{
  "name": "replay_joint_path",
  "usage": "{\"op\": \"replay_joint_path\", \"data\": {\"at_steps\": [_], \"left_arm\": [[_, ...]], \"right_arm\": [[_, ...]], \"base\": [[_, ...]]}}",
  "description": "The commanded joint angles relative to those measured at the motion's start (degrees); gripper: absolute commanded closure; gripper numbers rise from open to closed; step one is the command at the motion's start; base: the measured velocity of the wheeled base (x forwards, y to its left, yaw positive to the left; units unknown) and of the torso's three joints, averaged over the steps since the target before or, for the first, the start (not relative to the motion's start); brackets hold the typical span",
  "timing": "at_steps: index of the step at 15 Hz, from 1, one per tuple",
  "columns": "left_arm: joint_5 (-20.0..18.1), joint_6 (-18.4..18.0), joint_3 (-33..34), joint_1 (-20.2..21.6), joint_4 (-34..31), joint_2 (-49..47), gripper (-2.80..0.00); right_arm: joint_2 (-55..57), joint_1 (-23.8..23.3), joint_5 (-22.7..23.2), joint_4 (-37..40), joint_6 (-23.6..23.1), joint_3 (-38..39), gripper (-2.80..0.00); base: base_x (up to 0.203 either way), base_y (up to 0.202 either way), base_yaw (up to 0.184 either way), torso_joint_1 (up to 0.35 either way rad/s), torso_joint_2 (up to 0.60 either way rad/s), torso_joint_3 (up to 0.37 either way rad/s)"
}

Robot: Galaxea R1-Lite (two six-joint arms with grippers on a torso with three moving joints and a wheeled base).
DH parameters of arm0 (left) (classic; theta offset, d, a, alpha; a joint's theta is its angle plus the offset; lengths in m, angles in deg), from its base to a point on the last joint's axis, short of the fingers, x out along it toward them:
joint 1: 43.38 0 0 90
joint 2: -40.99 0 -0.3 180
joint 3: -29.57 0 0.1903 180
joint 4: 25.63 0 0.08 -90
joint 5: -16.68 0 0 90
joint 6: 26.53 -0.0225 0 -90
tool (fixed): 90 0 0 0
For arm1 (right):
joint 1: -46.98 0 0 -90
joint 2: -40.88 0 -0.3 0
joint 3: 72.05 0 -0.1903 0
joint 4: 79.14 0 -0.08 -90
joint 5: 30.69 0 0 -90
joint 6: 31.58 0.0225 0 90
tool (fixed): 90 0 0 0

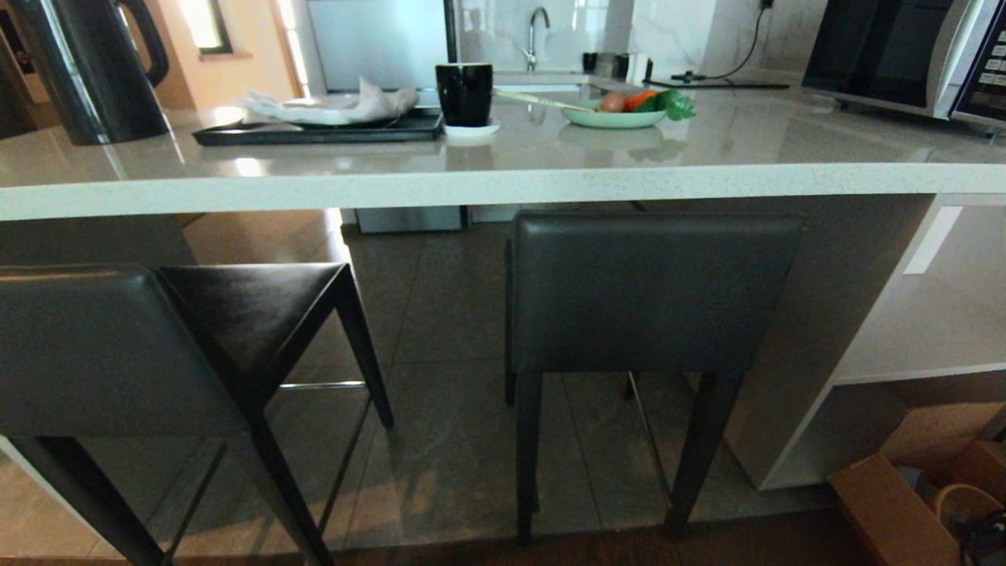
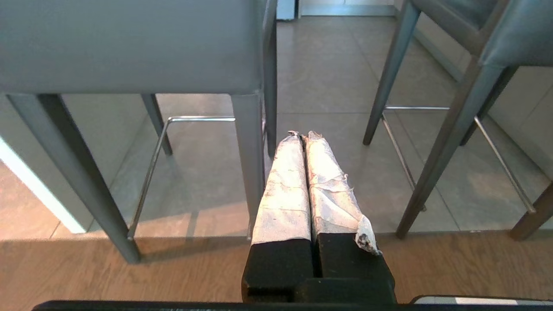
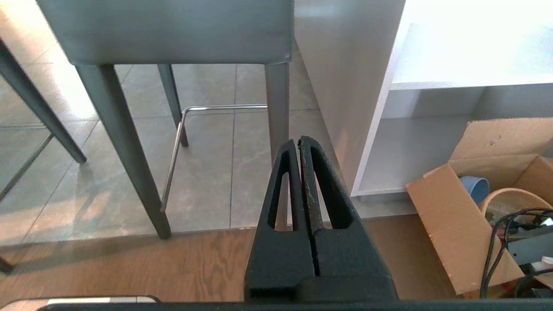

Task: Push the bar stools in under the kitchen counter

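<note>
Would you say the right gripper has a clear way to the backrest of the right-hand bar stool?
Probably yes. The right gripper, shut, points at the stool's backrest with only bare floor between; the white side panel stands just beside its path.

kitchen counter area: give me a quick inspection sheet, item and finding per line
surface: kitchen counter, glossy pale stone, holds items.
job's things: right bar stool square to the counter, backrest just below its edge; left bar stool angled, further out.
clutter: kettle, tray with cloth, black cup, plate of vegetables, microwave.
hands: left hand shut, empty; right hand shut, empty.
cables: black cord by the wall.
surroundings: open shelves, cardboard box, tiled floor.
</note>
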Motion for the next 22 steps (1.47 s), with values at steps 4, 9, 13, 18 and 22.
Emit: {"op": "replay_joint_path", "data": {"at_steps": [4,9,13,18,22], "left_arm": [[0.03,0.00,0.09,-0.04,0.09,-0.08,0.00],[0.03,0.09,0.09,-0.04,0.09,-0.08,0.00],[0.03,0.09,0.09,-0.04,0.09,-0.08,0.00],[0.03,0.09,0.09,-0.04,0.09,-0.08,0.00],[0.03,0.09,0.09,-0.04,0.09,-0.08,0.00]], "right_arm": [[0.00,0.01,0.04,-0.04,0.05,-0.06,0.00],[0.00,0.01,0.04,-0.04,0.13,-0.03,0.00],[0.00,0.01,0.04,-0.04,0.13,-0.06,0.00],[0.00,0.01,0.04,-0.04,0.13,0.00,0.00],[0.00,0.01,0.04,-0.04,0.13,-0.01,0.00]], "base": [[0.000,0.000,0.000,0.000,0.00,0.000],[0.000,0.000,0.000,0.048,-0.17,-0.180],[0.000,0.000,0.000,0.179,-0.51,-0.295],[0.000,0.000,0.000,0.177,-0.48,-0.292],[0.000,0.000,0.000,0.080,-0.18,-0.112]]}}
